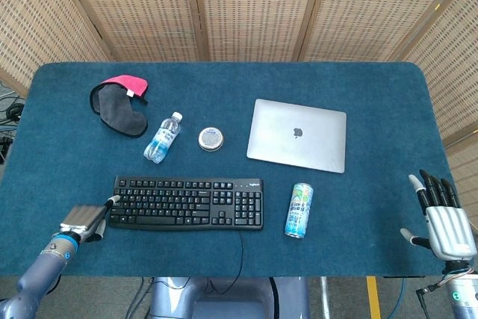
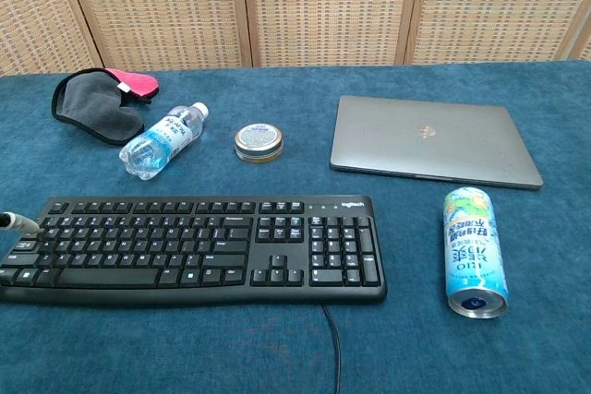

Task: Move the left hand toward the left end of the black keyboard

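The black keyboard (image 1: 187, 202) (image 2: 189, 248) lies flat near the table's front edge, its cable running off the front. My left hand (image 1: 87, 218) sits just off the keyboard's left end, holding nothing, one fingertip (image 2: 13, 221) reaching the left edge of the keys. In the chest view only that fingertip shows. My right hand (image 1: 444, 218) hovers at the table's far right front corner, fingers spread and empty, far from the keyboard.
A drink can (image 1: 299, 211) lies right of the keyboard. Behind stand a closed silver laptop (image 1: 297, 134), a round tin (image 1: 211, 138), a water bottle (image 1: 162, 138) lying down, and a grey-and-pink eye mask (image 1: 119, 102) at back left.
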You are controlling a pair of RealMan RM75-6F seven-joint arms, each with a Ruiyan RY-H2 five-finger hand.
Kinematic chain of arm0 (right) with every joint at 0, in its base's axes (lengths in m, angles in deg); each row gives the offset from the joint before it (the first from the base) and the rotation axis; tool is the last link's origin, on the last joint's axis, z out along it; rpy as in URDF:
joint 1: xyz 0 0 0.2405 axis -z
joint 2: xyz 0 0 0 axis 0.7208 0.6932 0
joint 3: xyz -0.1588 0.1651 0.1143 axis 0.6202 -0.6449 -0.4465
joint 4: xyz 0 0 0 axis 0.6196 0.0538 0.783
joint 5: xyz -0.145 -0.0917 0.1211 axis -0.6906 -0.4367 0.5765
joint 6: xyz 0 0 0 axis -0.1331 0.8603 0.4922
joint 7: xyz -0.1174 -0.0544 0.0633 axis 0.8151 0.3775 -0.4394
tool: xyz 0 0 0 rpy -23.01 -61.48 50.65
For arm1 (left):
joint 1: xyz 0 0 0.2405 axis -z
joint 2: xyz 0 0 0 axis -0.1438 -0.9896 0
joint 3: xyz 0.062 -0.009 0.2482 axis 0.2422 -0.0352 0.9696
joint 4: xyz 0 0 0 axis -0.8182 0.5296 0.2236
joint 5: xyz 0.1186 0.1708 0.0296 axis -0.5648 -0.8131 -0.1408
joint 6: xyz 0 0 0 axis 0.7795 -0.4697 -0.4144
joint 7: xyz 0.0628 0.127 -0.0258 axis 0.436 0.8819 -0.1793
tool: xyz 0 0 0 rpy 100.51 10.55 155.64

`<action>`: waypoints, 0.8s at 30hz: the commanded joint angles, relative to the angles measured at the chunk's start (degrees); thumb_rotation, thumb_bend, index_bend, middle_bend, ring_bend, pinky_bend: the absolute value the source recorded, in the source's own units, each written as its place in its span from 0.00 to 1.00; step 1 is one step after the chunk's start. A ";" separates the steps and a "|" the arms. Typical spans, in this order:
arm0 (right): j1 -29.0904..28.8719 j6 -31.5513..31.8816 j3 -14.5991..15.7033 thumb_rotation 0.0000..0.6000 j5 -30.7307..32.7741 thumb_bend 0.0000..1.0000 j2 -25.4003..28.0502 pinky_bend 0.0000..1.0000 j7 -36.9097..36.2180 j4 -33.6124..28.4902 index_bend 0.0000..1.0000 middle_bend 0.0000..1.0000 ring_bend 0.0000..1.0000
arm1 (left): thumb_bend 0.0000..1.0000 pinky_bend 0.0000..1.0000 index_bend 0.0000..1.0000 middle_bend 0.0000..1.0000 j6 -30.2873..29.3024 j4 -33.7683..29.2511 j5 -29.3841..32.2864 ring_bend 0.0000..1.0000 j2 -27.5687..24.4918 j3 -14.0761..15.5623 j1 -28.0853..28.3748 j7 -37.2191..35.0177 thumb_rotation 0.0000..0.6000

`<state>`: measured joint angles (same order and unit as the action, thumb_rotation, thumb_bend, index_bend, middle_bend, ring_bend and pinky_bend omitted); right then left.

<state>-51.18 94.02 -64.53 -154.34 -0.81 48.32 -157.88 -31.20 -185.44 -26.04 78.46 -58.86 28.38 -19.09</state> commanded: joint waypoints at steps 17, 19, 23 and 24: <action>0.03 0.07 0.09 1.00 -0.25 0.00 0.13 0.00 -0.30 -0.10 0.00 0.00 0.00 | 0.79 0.37 0.00 0.62 -0.42 0.66 2.85 0.55 1.21 2.17 2.34 0.37 1.00; 0.03 0.12 0.08 1.00 -0.29 0.00 0.11 0.00 -0.25 -0.08 0.00 0.00 0.00 | 0.79 0.37 0.00 0.62 -0.69 0.52 2.65 0.55 1.15 2.23 2.39 0.15 1.00; 0.06 0.18 0.07 1.00 -0.28 0.00 0.12 0.00 -0.24 -0.09 0.00 0.00 0.00 | 0.79 0.37 0.00 0.62 -1.36 -0.18 1.64 0.55 0.69 2.12 2.30 -0.61 1.00; 0.06 0.17 0.06 1.00 -0.26 0.00 0.12 0.00 -0.24 -0.08 0.00 0.00 0.00 | 0.79 0.37 0.00 0.62 -1.52 -0.36 1.37 0.55 0.55 2.07 2.26 -0.79 1.00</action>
<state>-51.12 94.20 -64.47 -154.61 -0.69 48.08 -157.96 -32.58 -185.66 -24.50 79.13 -56.74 30.68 -19.73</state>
